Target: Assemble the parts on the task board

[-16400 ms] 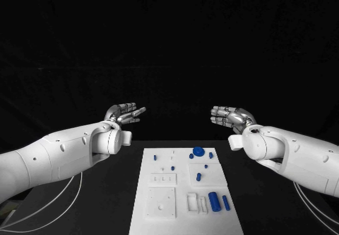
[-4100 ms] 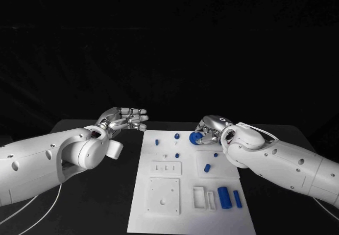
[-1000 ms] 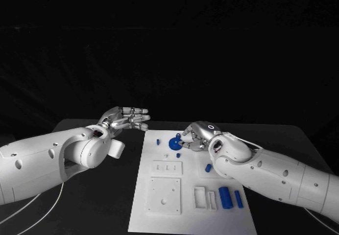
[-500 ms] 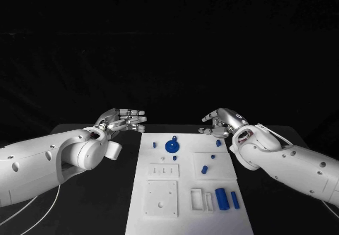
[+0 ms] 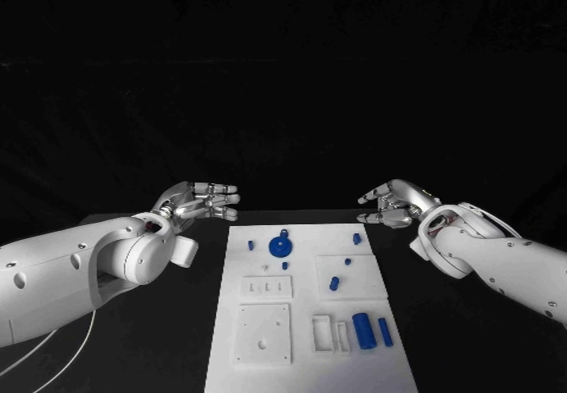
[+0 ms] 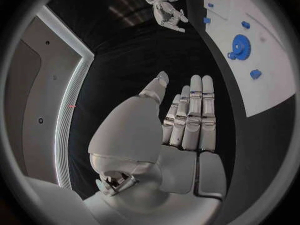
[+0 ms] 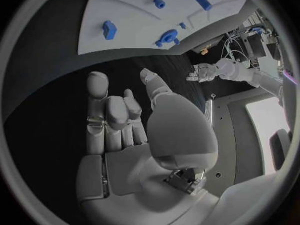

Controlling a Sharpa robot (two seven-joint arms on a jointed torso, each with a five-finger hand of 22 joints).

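Two hands hover empty above the tabletop's far half. Right hand (image 5: pixel 396 205) sits off the far right corner of the task board (image 5: pixel 296 360), fingers loosely curled, nothing in them; the right wrist view shows the palm bare. Left hand (image 5: pixel 201 201) is off the board's far left corner, fingers straight and side by side, also holding nothing.

Blue gear (image 5: pixel 281 246) sits on the board near its far edge, left of centre, seemingly seated on a post. Small blue peg (image 5: pixel 251 245) stands just to its left, another small peg (image 5: pixel 357 238) near the far right corner. Short blue piece (image 5: pixel 333 283) lies on the raised white panel mid-board. Large blue cylinder (image 5: pixel 363 330) and thin blue rod (image 5: pixel 383 330) lie side by side toward the near right, beside a white slotted block (image 5: pixel 328 335).

Likely step in hand: choose and reach for the next part. To do it well, come down from straight above, spread the fingers before touching, pinch the part across its narrow sides, keep the wrist clear of the gear and the upright pegs. Left hand should stay off the board.

No brand, label or readable writing anywhere.
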